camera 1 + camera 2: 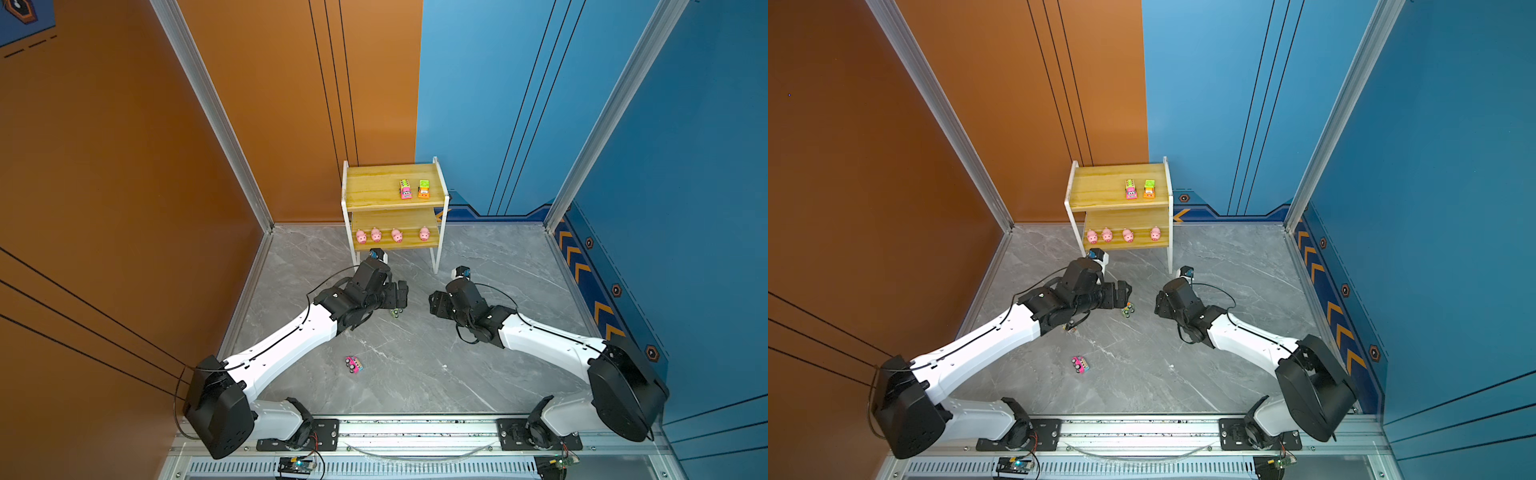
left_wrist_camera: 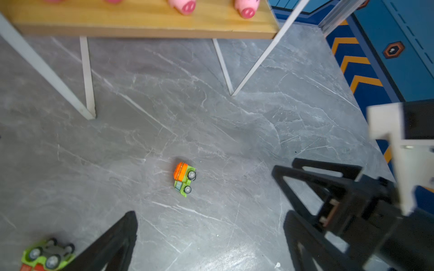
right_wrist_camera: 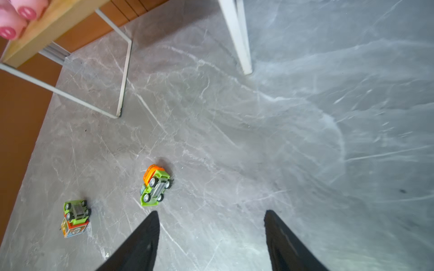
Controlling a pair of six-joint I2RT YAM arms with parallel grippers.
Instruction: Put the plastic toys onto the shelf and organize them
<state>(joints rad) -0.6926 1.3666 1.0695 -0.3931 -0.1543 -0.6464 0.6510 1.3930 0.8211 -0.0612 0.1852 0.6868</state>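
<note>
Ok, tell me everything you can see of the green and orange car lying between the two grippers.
The green and orange car is a tiny toy of glossy-looking plastic: lime-green body, rounded orange load at one end, black wheels with silver hubs, grey underside. It is tipped on its side, wheels pointing sideways, resting on the grey marbled floor in front of the shelf. Only the floor touches it.
</note>
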